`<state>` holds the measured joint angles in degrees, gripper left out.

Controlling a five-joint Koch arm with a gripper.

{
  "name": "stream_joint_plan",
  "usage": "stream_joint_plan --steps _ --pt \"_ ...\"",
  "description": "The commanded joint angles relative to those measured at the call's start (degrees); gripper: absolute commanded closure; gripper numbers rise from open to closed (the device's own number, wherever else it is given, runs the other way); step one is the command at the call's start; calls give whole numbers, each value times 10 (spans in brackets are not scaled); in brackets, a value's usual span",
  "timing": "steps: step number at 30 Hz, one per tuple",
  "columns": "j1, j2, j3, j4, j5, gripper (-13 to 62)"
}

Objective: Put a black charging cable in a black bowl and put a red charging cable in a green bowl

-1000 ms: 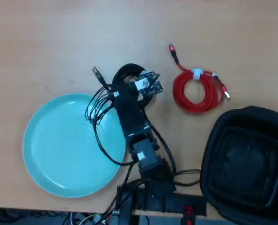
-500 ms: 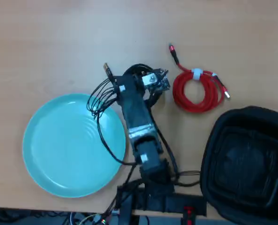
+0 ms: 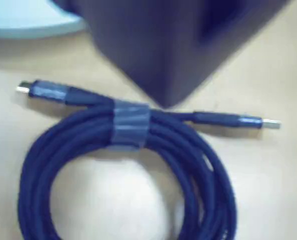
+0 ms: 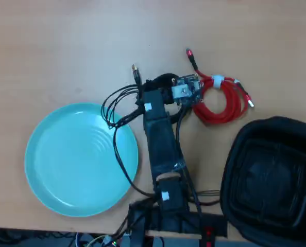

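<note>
Black charging cable (image 4: pixel 158 81) under arm; fingers' state cannot tell. Judgement: carry coil past red charging cable (image 4: pixel 218 99) toward black bowl (image 4: pixel 240 149) at bench's right edge, avoid snagging.

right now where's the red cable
In the overhead view the red charging cable lies coiled on the table right of centre, beside the arm's wrist and up-left of the black bowl.
</note>
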<state>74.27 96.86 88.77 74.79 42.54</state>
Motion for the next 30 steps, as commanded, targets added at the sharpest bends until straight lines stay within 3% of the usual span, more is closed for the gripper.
stream_joint_plan --steps 1,15,23,26,30 --pt "4 35 -17 -25 -11 554" --pt "4 -34 134 -25 -11 553" --pt "-11 -16 129 23 -142 511" --pt "-12 10 130 29 -157 422" --pt "-11 8 157 25 -157 169"
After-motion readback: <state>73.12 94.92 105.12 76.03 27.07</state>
